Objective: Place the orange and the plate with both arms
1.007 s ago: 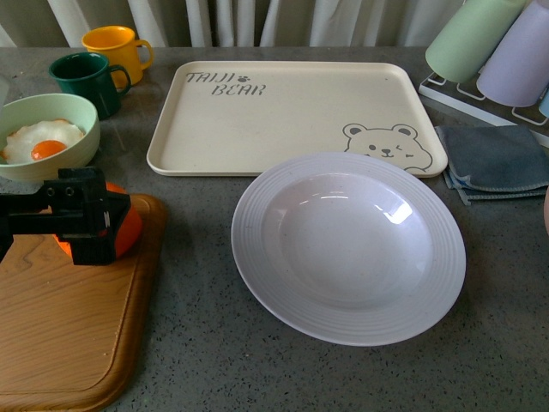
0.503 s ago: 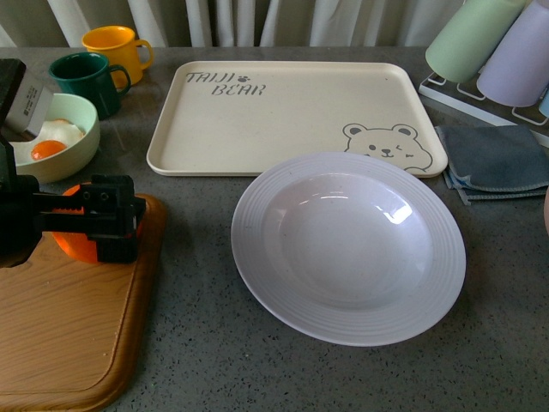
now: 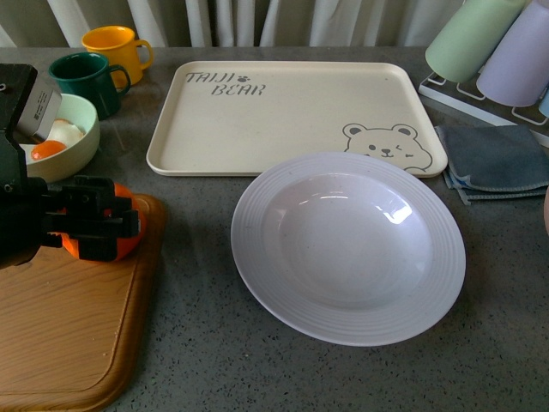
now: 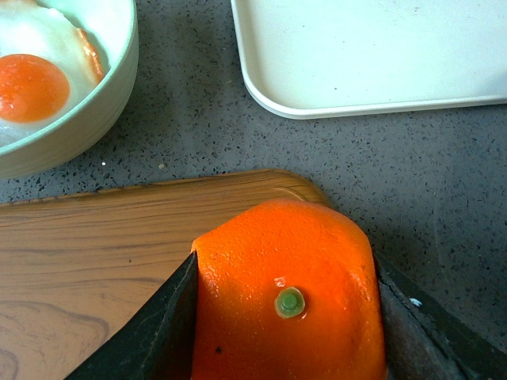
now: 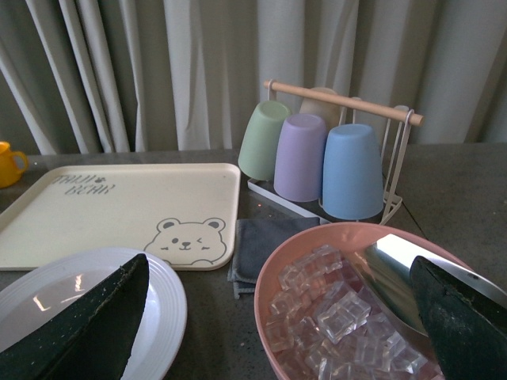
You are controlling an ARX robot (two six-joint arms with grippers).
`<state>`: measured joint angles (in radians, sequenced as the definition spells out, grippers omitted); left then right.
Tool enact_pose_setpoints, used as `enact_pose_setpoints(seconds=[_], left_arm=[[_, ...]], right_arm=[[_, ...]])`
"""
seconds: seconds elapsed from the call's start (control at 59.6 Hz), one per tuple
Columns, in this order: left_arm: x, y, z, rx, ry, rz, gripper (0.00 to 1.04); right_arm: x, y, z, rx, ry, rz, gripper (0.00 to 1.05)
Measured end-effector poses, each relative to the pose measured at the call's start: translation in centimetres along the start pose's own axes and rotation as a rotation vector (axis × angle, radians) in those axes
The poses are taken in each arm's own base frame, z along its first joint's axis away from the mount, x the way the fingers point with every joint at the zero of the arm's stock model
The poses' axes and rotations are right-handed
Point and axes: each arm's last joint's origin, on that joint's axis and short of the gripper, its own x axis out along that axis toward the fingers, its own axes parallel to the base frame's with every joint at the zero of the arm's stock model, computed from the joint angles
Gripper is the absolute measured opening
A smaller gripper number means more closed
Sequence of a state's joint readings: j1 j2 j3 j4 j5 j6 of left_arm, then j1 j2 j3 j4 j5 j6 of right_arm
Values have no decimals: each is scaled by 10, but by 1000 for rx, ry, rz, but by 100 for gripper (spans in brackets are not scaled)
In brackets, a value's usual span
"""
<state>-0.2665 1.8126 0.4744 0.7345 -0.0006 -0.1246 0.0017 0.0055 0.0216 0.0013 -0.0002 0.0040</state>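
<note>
Grey countertop [image 3: 197, 360] below, left tool [image 3: 99, 219] clenches the half-hidden orange [image 4: 309, 253]; right tool [image 5: 277, 269] gapes wide, partly cropped.

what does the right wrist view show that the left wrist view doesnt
Only the right wrist view shows the plate, the pink ice bowl, the cups on their rack, the grey cloth and the curtains. Only the left wrist view shows the orange, clamped in the left tool, the wooden board and the green bowl with the egg. Both show the cream tray and the grey counter.
</note>
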Motion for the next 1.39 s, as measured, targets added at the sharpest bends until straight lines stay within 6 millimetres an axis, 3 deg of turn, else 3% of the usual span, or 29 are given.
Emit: enact_pose_setpoints(seconds=[0.285, 0.453, 0.638, 0.973, 1.393], left_arm=[[-20, -12, 21, -10, -61, -46, 48], [-23, -38, 30, 18, -87, -139, 48], [-9, -72, 35, 51, -94, -235, 48], [17, -129, 27, 97, -46, -370, 48], [35, -157, 2, 107, 27, -410, 51]], right_arm=[[0, 0, 0, 0, 0, 0, 96], [0, 0, 0, 0, 0, 0, 96], [0, 0, 0, 0, 0, 0, 96], [0, 0, 0, 0, 0, 0, 96], [0, 0, 0, 0, 0, 0, 96]])
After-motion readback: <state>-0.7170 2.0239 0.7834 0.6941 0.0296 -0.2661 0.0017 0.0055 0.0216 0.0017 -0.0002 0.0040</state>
